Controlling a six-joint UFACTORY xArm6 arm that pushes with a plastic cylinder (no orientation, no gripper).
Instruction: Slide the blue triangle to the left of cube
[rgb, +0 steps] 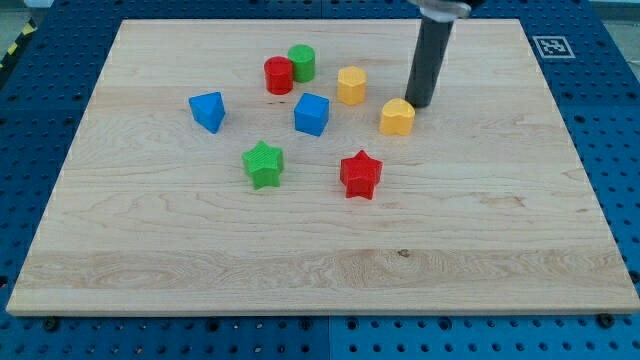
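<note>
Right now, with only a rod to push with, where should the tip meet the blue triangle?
Probably on the blue triangle's far-left face, pushing toward the view's right so it nears the blue cube. My tip sits beside the yellow block, so it must circle round first.

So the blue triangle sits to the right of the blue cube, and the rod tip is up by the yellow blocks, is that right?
Not quite. In the camera view the blue triangle sits to the view's left of the blue cube, not the right. The rest holds: my tip is beside the yellow blocks.
</note>
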